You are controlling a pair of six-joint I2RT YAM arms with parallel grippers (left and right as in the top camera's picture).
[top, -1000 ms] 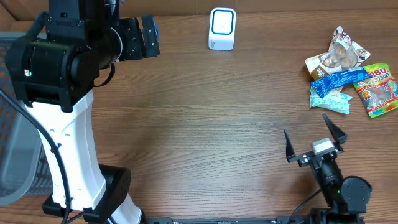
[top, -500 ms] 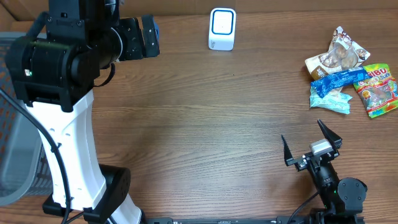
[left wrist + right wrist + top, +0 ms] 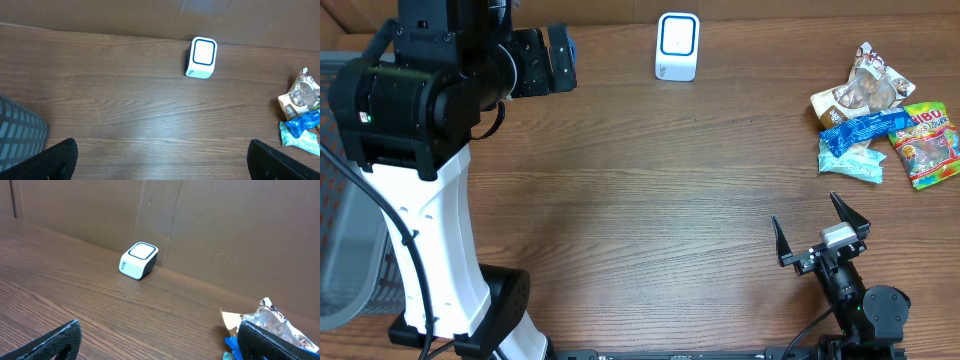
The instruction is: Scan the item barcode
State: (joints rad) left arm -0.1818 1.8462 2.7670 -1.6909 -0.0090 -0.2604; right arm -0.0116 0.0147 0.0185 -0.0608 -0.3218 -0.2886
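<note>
1. While nothing is held by either arm, the white cube-shaped barcode scanner with a blue-rimmed window (image 3: 677, 45) is seen standing at the far edge of the brown wooden table (image 3: 650, 200), close to a brown board backdrop (image 3: 225, 220).
2. The left gripper (image 3: 550, 60) is pictured to the left of the scanner and about level with it. Its jaws are spread wide and empty, and in its wrist view the scanner is framed above and between the two dark fingers (image 3: 55, 160).
3. The right gripper (image 3: 807, 218) is shown well apart from the scanner, toward the near right, its jaws likewise released with nothing between them.
4. The goods to be scanned are found in a loose cluster well to the right of the scanner. A crinkled brown-and-white snack packet (image 3: 863, 92) lies touching a blue foil wrapper (image 3: 862, 127), with a pale teal packet (image 3: 855, 162) just beyond the wrapper. A colourful gummy-sweet bag (image 3: 928, 145) lies farthest from the scanner.
5. A grey mesh basket (image 3: 340, 250) is seen far to the left of the scanner, partly hidden by a white arm segment (image 3: 430, 230).
</note>
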